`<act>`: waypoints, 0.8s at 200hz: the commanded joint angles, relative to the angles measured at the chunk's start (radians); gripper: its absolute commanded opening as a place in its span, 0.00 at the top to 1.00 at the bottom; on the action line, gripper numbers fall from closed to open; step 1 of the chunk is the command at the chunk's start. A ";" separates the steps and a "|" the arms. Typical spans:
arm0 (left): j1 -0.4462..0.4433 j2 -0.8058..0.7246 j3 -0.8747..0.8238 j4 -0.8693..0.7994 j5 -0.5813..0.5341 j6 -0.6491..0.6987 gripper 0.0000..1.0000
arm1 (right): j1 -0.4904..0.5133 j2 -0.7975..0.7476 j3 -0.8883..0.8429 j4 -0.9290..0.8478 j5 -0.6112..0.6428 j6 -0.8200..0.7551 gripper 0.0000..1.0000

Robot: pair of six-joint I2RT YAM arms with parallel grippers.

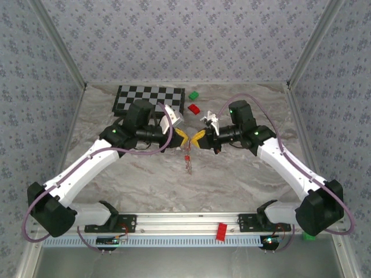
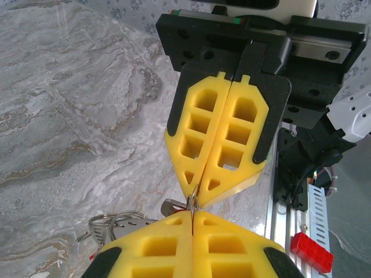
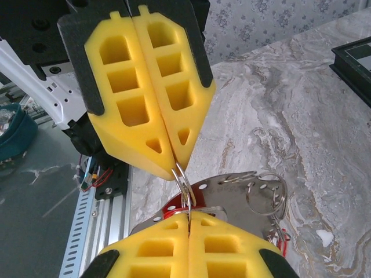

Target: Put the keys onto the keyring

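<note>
Left pincer (image 2: 192,219) clamped tight on keyring (image 3: 185,190), right pincer (image 3: 188,219) pinched closed on same loop, tips nose to nose. Keys (image 1: 188,162) bunched just below, over tabletop (image 1: 243,174).

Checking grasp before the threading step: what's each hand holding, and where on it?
Both hold the keyring: left hand and right hand, shut tip to tip, each pinch its thin wire at the very tips.

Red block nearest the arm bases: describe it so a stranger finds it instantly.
Find the pale slotted rail running along the scene's near edge. The red block rests on it, right of centre; the other red block lies by the checkerboard.
</note>
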 commanded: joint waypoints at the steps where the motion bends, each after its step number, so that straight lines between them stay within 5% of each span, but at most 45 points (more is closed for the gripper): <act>1: 0.004 -0.045 0.012 0.095 0.037 -0.029 1.00 | 0.009 0.018 0.009 -0.038 -0.008 -0.022 1.00; 60: 0.004 -0.057 -0.006 0.126 0.036 -0.044 1.00 | 0.015 0.023 0.012 -0.063 -0.030 -0.036 0.96; 75: 0.003 -0.054 -0.007 0.123 0.036 -0.044 1.00 | 0.016 0.017 0.009 -0.061 -0.018 -0.036 0.81; 95: 0.004 -0.055 -0.011 0.121 0.037 -0.043 1.00 | 0.012 -0.007 -0.002 -0.046 0.001 -0.028 0.77; 160: 0.003 -0.055 -0.012 0.118 0.030 -0.046 1.00 | -0.023 -0.088 -0.090 0.178 -0.001 0.089 0.71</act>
